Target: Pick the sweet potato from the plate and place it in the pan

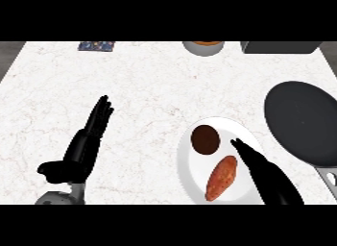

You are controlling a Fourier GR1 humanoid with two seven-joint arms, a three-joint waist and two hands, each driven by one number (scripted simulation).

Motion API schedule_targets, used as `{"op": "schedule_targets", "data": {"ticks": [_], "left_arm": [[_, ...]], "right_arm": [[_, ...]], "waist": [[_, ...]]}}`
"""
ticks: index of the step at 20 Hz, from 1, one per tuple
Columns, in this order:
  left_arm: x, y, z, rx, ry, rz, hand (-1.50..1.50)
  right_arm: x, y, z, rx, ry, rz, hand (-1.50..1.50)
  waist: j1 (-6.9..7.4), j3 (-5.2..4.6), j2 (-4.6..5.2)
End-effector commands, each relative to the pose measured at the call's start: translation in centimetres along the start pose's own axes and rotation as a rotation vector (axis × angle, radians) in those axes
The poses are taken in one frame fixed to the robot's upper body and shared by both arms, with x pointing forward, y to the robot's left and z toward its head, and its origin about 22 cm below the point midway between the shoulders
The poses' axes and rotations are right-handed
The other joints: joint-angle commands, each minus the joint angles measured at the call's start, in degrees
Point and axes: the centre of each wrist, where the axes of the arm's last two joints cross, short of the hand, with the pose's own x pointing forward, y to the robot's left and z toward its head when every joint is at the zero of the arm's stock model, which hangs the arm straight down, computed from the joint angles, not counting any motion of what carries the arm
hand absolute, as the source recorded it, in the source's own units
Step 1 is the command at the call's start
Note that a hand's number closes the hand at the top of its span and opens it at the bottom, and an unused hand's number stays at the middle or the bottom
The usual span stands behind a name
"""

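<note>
- The sweet potato (221,178) lies on the white plate (188,168), in its lower half, tilted with its upper end toward the right.
- A dark brown round item (205,139) sits on the same plate, just above the sweet potato and apart from it.
- The right hand (259,166) comes in from the lower right over the plate, fingers straight and together, pointing up-left; it holds nothing.
- Its fingers run just beside the sweet potato's right side; whether they touch it is hard to tell from this angle.
- The pan (307,126) stands to the right of the plate, dark and empty, its handle (334,181) pointing toward the lower right corner.
- The left hand (93,129) shows at the lower left of the counter (150,81), open, fingers straight and up, resting well apart from the plate.
- At the far edge stand a grey bowl (203,47), a dark box (281,46) and a small patterned item (96,46).
</note>
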Motion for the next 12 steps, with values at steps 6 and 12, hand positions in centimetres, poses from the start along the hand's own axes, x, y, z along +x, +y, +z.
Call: {"op": "schedule_targets", "data": {"ticks": [6,12], "left_arm": [[0.9,2.1,-0.2,0.01,-0.003,-0.006,0.0],[-0.3,-0.5,0.4,0.018,0.006,-0.011,0.0]], "right_arm": [[0.6,1.3,-0.4,0.001,0.04,-0.004,-1.5],[1.5,2.8,-1.1,0.001,0.038,-0.05,-1.5]], "waist": [[-0.49,0.03,-0.1],[-0.5,0.02,-0.09]]}}
